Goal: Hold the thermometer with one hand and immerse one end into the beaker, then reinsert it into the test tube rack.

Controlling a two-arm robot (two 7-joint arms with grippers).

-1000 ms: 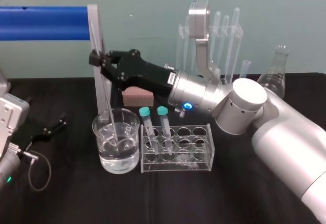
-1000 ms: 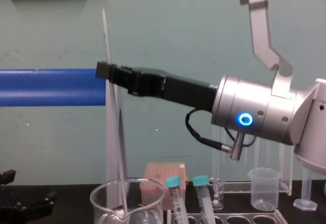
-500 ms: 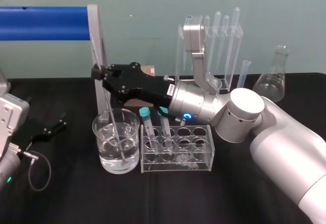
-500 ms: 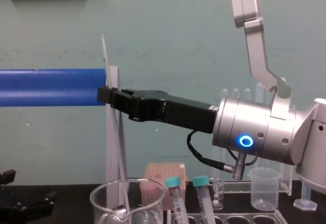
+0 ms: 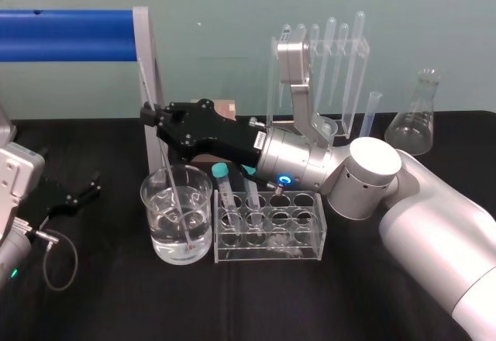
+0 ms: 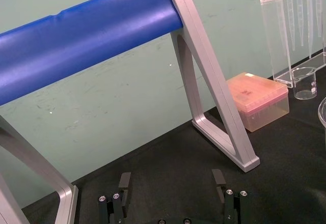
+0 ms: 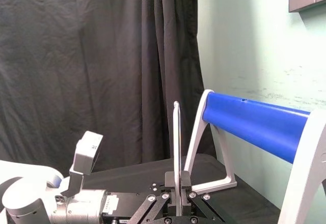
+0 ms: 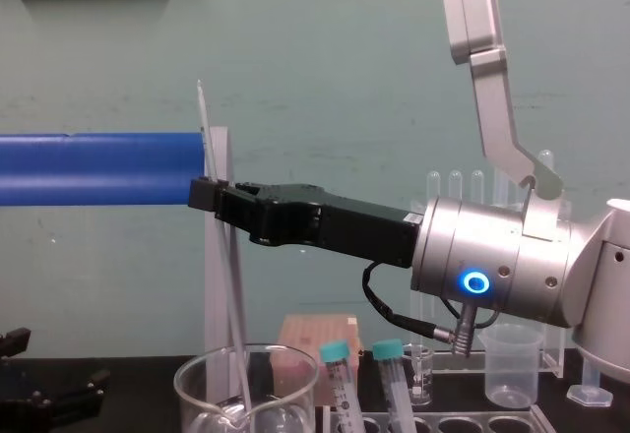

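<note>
Clamping the thermometer high on its stem, my right gripper hovered above the beaker, the rod's lower end in the water. Withdrawal required following the rod's tilt, clearing the rim before the test tube rack. My left gripper lay parked, fingers apart.

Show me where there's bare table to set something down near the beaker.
The tabletop is bare along the front edge, ahead of the beaker and test tube rack. A narrower strip lies between the beaker and the parked, open left gripper. Behind the rack is crowded: the right gripper clamping the thermometer, its arm, and the pipette stand.
</note>
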